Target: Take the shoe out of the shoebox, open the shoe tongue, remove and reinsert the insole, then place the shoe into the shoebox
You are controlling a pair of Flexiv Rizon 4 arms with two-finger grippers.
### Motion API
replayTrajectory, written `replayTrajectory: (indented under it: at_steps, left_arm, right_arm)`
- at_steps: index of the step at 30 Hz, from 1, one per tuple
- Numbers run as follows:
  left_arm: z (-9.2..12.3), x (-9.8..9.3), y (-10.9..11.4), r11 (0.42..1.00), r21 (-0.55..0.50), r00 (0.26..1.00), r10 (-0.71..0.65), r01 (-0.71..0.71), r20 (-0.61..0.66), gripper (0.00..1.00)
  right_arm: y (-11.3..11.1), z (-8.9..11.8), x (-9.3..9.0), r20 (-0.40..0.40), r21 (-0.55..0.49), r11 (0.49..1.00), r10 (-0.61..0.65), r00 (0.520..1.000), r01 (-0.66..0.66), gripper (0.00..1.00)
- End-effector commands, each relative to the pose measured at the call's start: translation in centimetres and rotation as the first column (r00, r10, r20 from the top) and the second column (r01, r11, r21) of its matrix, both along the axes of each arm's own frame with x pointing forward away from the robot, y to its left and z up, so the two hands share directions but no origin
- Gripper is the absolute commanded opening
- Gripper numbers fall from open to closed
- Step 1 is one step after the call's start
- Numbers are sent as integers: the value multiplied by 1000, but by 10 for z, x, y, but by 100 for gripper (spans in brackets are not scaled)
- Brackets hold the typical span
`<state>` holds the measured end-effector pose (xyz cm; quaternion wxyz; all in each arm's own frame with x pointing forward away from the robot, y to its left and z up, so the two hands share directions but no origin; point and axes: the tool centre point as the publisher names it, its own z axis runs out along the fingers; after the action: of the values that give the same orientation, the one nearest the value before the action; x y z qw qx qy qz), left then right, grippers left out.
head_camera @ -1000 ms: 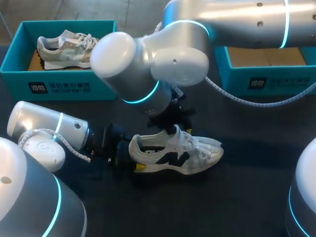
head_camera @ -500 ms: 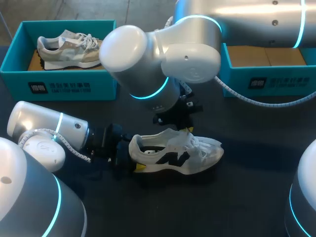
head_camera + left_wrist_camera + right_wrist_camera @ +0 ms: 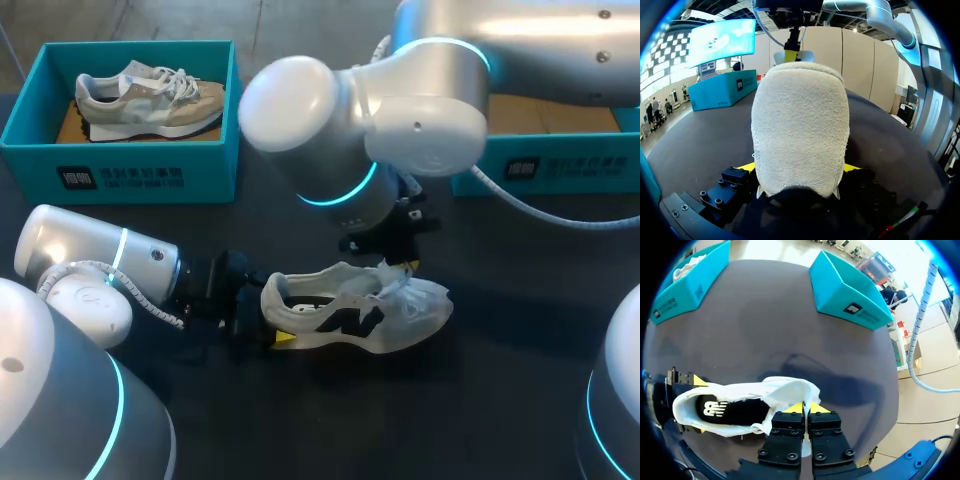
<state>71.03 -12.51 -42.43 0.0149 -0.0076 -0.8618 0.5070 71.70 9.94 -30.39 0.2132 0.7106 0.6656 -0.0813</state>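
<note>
A white shoe (image 3: 350,315) with a black side logo lies on its sole on the dark table, toe to the right. My left gripper (image 3: 268,318) comes in from the left and is shut on its heel (image 3: 800,130), one yellow tip on each side. My right gripper (image 3: 400,268) hangs over the front of the shoe, shut on the white tongue (image 3: 790,390), which is pulled up and toward the toe. In the right wrist view, its yellow tips (image 3: 806,409) meet on the fabric. The shoe's opening (image 3: 735,410) shows a dark inside.
A teal shoebox (image 3: 120,175) at the back left holds a second, beige shoe (image 3: 150,95). Another teal shoebox (image 3: 540,160) stands at the back right with only brown lining showing. My right arm's large elbow (image 3: 330,110) looms over the table's middle.
My right arm has swung to the right; its gripper closed on the tongue and drew it toward the toe. The left arm and the shoe's heel have stayed put.
</note>
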Motion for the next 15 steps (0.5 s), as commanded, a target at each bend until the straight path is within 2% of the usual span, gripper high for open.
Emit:
replayTrajectory:
  at_steps: [1,15]
  left_arm:
    - [-1,-1,0,1000,4,1000,0,0,-1,0]
    - [-1,-1,0,1000,4,1000,0,0,-1,0]
  right_arm:
    - [-14,-7,-6,60,49,993,-107,992,104,0]
    - [-56,-29,-8,55,75,994,-79,995,75,0]
